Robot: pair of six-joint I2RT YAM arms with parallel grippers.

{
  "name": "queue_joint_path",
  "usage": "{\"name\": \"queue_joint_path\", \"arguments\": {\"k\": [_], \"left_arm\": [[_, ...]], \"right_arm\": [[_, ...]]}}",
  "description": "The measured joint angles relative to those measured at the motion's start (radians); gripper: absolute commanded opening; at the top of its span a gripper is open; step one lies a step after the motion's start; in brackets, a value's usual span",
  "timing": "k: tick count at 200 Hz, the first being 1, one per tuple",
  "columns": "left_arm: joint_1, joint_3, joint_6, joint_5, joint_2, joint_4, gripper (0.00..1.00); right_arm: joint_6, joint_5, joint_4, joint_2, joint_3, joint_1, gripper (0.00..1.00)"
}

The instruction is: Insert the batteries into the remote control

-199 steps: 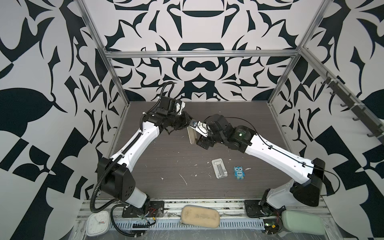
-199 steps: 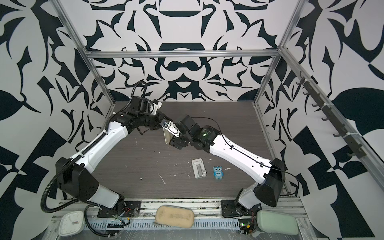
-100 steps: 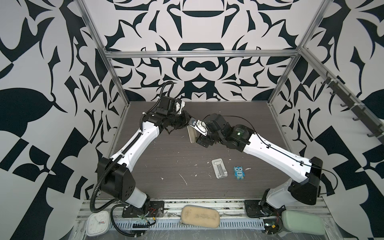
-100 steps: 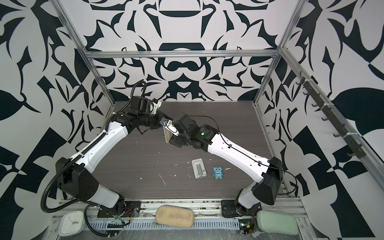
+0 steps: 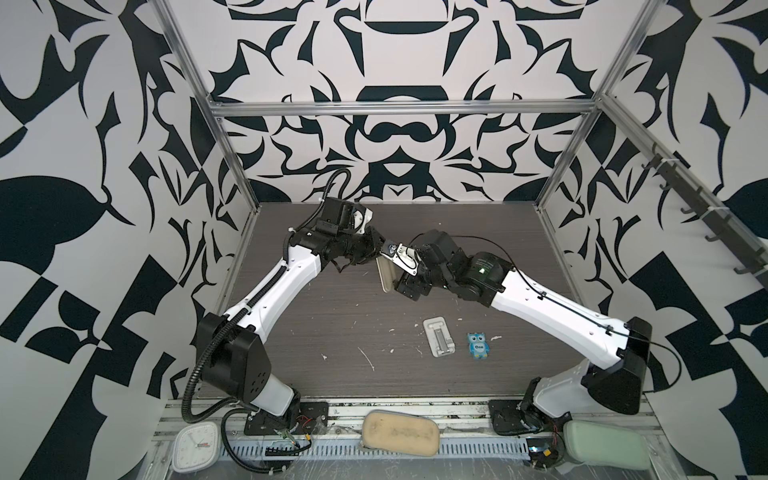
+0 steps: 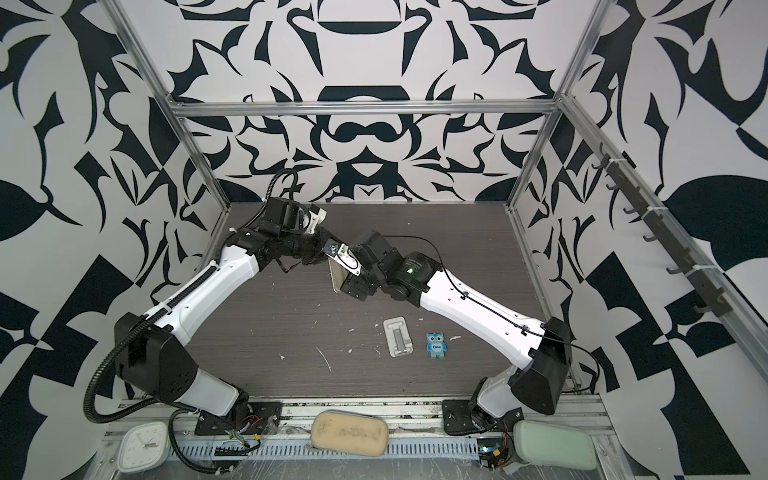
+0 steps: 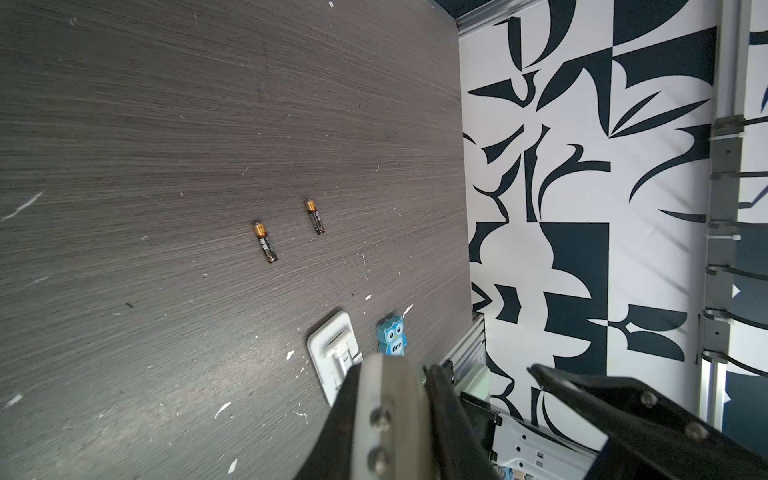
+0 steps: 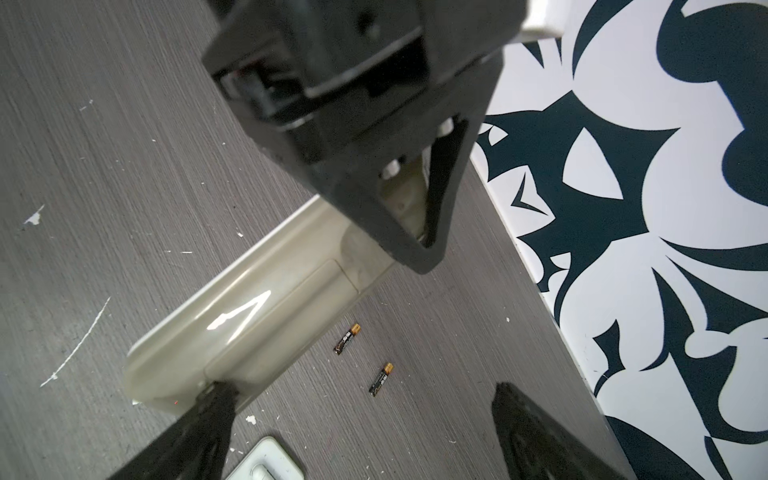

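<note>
Aloft, my left gripper [image 8: 422, 249] pinches the remote's [image 8: 257, 316] end; my right gripper [image 8: 359, 388] gapes wide, one finger [image 8: 208, 415] touching its far edge.

Your desk [image 5: 332, 332] is a dark, wood-grained board, scuffed and dotted with white flecks [image 5: 368, 358], thickest toward 6 o'clock. In both top views a white ribbed stand [image 5: 439, 336] lies flat at about 5 o'clock from the desk's middle. A small blue owl figure [image 5: 478, 345] sits just beside the stand at its 3 o'clock, not touching it. The wrist views show you two batteries [image 7: 264, 242] lying on the bare board. The second battery [image 7: 315, 216] is close by, nearly parallel, gold ends the same way. Both are apart from stand and owl.
</note>
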Motion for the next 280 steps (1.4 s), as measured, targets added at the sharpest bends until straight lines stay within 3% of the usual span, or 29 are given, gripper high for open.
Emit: {"name": "queue_joint_path", "arguments": {"k": [106, 280], "left_arm": [[0.0, -0.083, -0.023, 0.162, -0.014, 0.086, 0.04], [0.0, -0.197, -0.069, 0.346, -0.053, 0.212, 0.03]], "right_arm": [[0.05, -0.143, 0.045, -0.088, -0.093, -0.004, 1.0], [0.001, -0.21, 0.129, -0.184, -0.197, 0.003, 1.0]]}}
